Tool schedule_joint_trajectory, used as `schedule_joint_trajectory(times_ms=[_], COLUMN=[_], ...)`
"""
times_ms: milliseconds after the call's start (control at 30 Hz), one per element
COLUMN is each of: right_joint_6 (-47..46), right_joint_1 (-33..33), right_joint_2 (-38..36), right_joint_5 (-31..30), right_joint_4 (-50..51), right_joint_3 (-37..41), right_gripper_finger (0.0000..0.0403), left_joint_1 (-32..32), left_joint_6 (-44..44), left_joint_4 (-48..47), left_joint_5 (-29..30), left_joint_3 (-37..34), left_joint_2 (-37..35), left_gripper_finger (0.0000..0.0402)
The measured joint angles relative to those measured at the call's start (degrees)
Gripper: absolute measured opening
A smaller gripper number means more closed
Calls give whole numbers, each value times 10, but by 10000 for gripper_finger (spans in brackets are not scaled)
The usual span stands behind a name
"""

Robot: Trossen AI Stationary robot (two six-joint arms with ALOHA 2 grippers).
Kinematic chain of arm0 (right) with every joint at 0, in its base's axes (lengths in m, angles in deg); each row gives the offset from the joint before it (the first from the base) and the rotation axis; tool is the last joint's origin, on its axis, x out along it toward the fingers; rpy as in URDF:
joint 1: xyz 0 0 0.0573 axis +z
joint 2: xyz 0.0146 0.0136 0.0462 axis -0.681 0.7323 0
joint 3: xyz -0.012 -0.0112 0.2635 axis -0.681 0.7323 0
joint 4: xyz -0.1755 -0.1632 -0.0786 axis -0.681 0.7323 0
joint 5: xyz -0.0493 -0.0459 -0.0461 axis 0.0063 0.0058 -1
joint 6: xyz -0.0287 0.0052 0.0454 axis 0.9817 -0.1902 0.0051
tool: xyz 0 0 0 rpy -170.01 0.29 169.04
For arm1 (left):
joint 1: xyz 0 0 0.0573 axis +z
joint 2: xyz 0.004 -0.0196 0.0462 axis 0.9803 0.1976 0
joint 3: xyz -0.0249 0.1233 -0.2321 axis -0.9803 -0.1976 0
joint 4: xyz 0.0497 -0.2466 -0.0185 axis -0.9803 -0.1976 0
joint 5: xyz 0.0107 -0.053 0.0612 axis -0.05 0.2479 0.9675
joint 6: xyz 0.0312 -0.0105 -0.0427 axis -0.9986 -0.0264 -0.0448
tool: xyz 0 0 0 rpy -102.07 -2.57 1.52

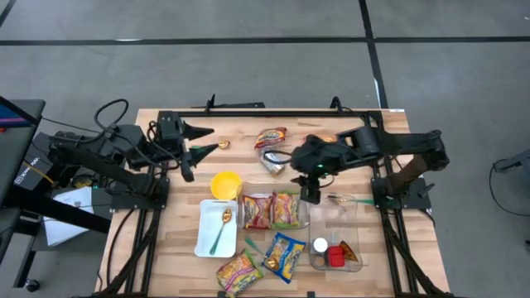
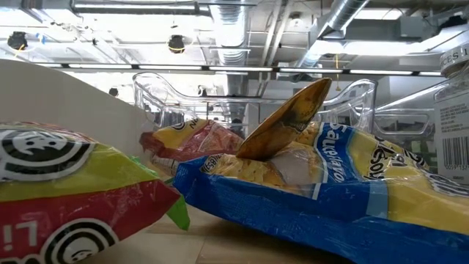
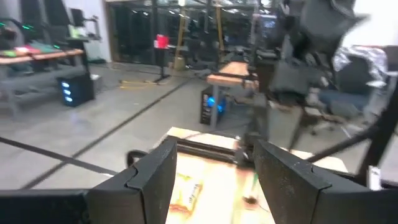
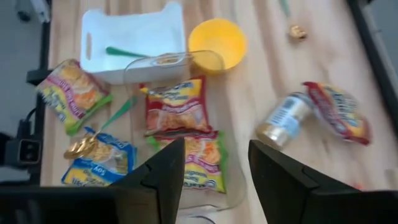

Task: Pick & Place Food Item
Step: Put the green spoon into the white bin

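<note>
Two noodle packets [image 1: 271, 210], red and yellow-green with printed noodles, lie flat side by side inside a clear bin [image 1: 305, 220]. Right pincer [image 1: 310, 195] hovers over that bin's far edge, fingers part open, empty. Left pincer [image 1: 201, 141] moves well apart, also part open, beyond a yellow bowl [image 1: 225, 184].

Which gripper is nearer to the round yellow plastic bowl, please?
Left. The left gripper hangs just beyond the round yellow plastic bowl, towards the table's far-left side; the right gripper hovers farther off, over the clear bin.
</note>
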Motion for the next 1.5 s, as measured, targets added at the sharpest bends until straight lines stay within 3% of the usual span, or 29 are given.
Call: schedule_joint_trajectory(times_ms=[133, 333, 633, 833, 1000, 1133, 1233, 1367, 1500], right_joint_6=[-31, -82, -155, -176, -172, -175, -175, -175, -178], right_joint_1=[16, 46, 95, 129, 153, 174, 192, 219, 237], right_joint_2=[-31, -68, -97, -94, -90, -92, -96, -101, -103], right_joint_5=[-52, -143, -248, -255, -254, -252, -252, -252, -252], right_joint_4=[5, 12, 16, 23, 33, 40, 43, 57, 68], right_joint_3=[0, 0, 0, 0, 1, 0, 0, 0, 0], right_gripper_finger=[171, 174, 201, 217, 220, 220, 220, 220, 220], left_joint_1=[0, -3, -107, -197, -279, -330, -348, -360, -368], left_joint_6=[21, 54, 31, 61, 72, 71, 80, 137, 202], left_joint_4=[0, 4, 40, 76, 73, 63, 14, -44, -83], left_joint_5=[-52, -176, -226, -125, 42, 177, 242, 259, 229], left_joint_3=[0, 0, 0, 0, 21, 82, 135, 184, 208], left_joint_2=[14, 50, 115, 144, 188, 241, 292, 355, 406], left_gripper_finger=[208, 208, 208, 208, 208, 213, 223, 241, 250])
